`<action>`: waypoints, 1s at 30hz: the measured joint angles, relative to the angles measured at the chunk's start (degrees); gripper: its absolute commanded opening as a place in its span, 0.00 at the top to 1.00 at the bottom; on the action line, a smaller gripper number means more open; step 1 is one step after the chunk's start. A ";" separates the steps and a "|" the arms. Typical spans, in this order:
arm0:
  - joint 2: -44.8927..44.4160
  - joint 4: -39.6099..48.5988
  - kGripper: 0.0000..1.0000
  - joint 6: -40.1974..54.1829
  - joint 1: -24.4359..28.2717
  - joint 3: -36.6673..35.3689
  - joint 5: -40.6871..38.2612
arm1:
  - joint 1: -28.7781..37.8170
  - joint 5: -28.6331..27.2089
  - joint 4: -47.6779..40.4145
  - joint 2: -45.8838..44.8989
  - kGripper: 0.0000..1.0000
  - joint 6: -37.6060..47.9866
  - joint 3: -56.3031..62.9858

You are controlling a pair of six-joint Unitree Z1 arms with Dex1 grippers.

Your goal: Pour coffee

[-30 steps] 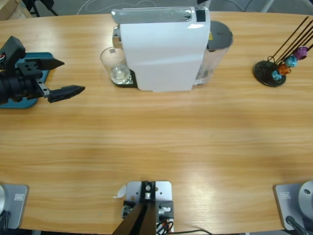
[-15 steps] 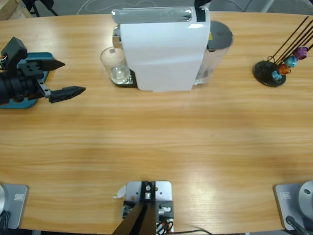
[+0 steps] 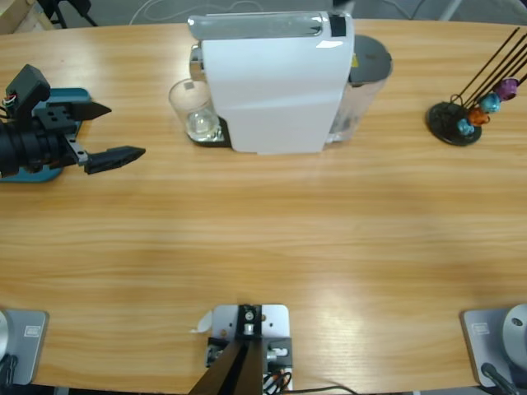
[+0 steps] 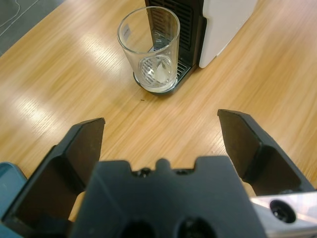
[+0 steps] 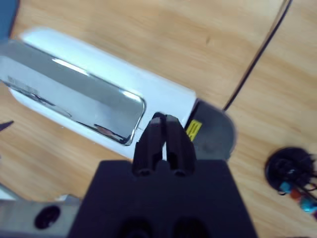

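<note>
A clear glass tumbler [image 3: 195, 111] [image 4: 149, 47] stands on the drip tray of the white coffee machine [image 3: 272, 82] [image 4: 223, 20], under its spout. No coffee shows in the glass. My left gripper [image 3: 123, 130] [image 4: 163, 124] is open and empty, low over the table to the left of the glass and pointing at it, some way short of it. My right gripper [image 5: 165, 119] is shut on nothing and looks straight down from above the machine's chrome top [image 5: 99, 94].
A black capsule stand [image 3: 461, 115] [image 5: 290, 171] with colourful capsules sits at the far right. A teal tray [image 3: 70, 99] lies under the left arm. The machine's grey-lidded water tank [image 3: 370, 58] is on its right side.
My left gripper has stayed put, still open. Nothing on the table has moved.
</note>
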 measured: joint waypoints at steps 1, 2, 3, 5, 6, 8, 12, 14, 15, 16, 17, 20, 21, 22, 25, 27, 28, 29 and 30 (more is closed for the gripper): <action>0.02 0.00 0.00 0.00 0.00 0.00 0.00 | 0.00 -0.33 0.78 -0.05 0.00 -0.24 -2.49; 0.02 0.00 0.00 0.00 0.00 0.00 0.00 | 0.00 -0.54 1.44 -0.17 0.00 -0.37 -4.43; 0.03 0.00 0.00 0.00 0.00 0.00 0.00 | 0.01 -0.88 2.05 -0.48 0.00 -0.44 -5.72; 0.04 0.00 0.00 0.00 0.00 0.00 0.00 | 0.01 -1.52 2.68 -1.08 0.00 -0.45 -6.52; 0.05 0.00 0.00 0.00 0.00 0.00 0.00 | 0.01 -1.69 2.78 -1.19 0.00 -0.45 -6.62; 0.05 0.00 0.00 0.00 0.00 0.00 0.00 | 0.07 -2.24 2.93 -1.23 0.00 -0.41 -6.64; 0.04 0.00 0.00 0.00 0.00 0.00 0.00 | 0.09 -2.75 4.70 -1.23 0.00 3.80 -6.62; 0.04 0.00 0.00 0.00 0.00 0.00 0.00 | 0.16 -2.75 6.32 -1.23 0.00 6.79 -6.61; 0.04 0.00 0.00 0.00 0.00 0.00 0.00 | 0.25 -2.75 6.84 -1.23 0.00 7.92 -6.61; 0.04 0.00 0.00 0.00 0.00 0.00 0.00 | 0.41 -2.75 7.36 -1.23 0.00 8.86 -6.61; 0.04 0.00 0.00 0.00 0.00 -0.01 0.00 | 0.64 -2.75 7.85 -1.24 0.00 9.71 -6.61; -0.01 0.00 0.00 0.00 0.00 -0.01 0.00 | 1.87 -2.75 8.66 -1.36 0.00 11.28 -6.61; -0.04 0.00 0.00 0.00 0.00 -0.01 0.00 | 2.32 -2.75 8.76 -1.51 0.00 11.47 -6.61; -0.04 0.00 0.00 0.00 0.00 -0.01 0.00 | 2.70 -2.74 8.89 -1.69 0.00 11.64 -6.61; -0.04 0.00 0.00 0.00 0.00 -0.10 -0.01 | 3.01 -2.64 9.98 -2.29 0.00 12.05 -6.61; -0.04 0.00 0.00 -0.05 0.00 -0.14 -0.01 | 3.03 -2.63 11.05 -2.68 0.00 12.28 -6.62; -0.04 0.00 0.00 -0.13 0.00 -0.14 -0.01 | 3.03 -2.62 11.40 -2.87 0.00 12.38 -6.62; -0.05 0.00 0.00 -0.24 0.00 -0.14 -0.01 | 3.03 -2.62 11.65 -3.16 0.00 12.45 -6.62; -0.05 0.00 0.00 -0.39 0.00 -0.14 -0.01 | 3.03 -2.62 11.97 -3.72 0.00 12.52 -6.62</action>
